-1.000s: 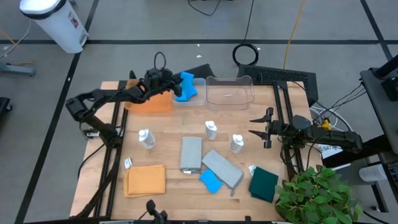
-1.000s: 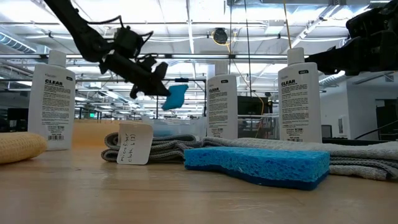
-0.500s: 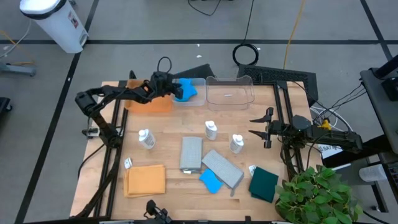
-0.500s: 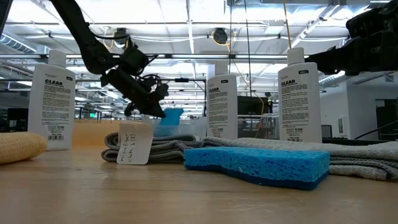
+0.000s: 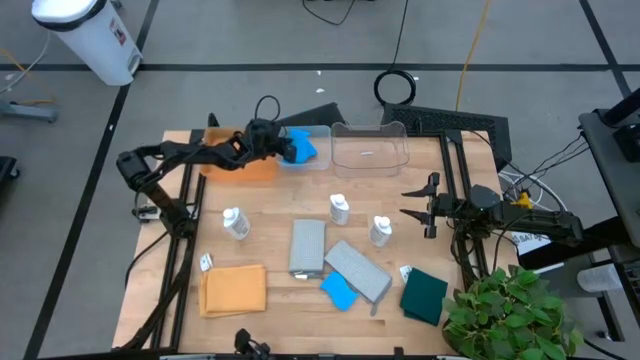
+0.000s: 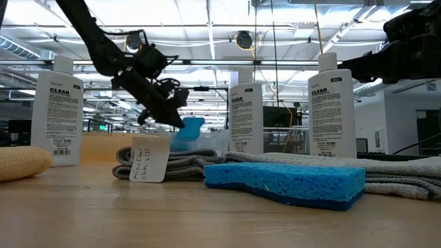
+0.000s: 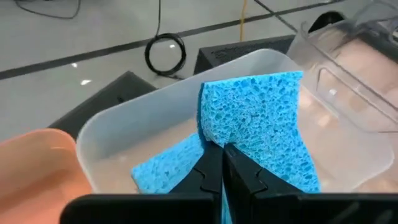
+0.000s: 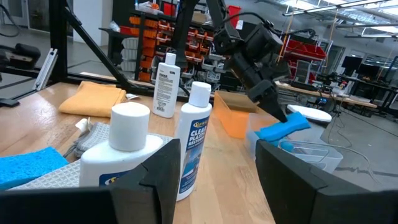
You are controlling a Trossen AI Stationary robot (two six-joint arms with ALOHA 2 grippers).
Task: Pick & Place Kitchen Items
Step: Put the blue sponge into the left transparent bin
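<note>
Left pincer clamped on a bright blue rectangular sponge, at the top of the clear plastic bin at the table's far edge, another blue sponge beneath, shown only by the left wrist view. Right pincer idle, fingers apart, near the right edge. Left on the table: one blue sponge, three white capped bottles, folded cloths.

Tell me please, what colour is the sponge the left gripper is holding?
Bright blue sponge; the left wrist view shows it best.
</note>
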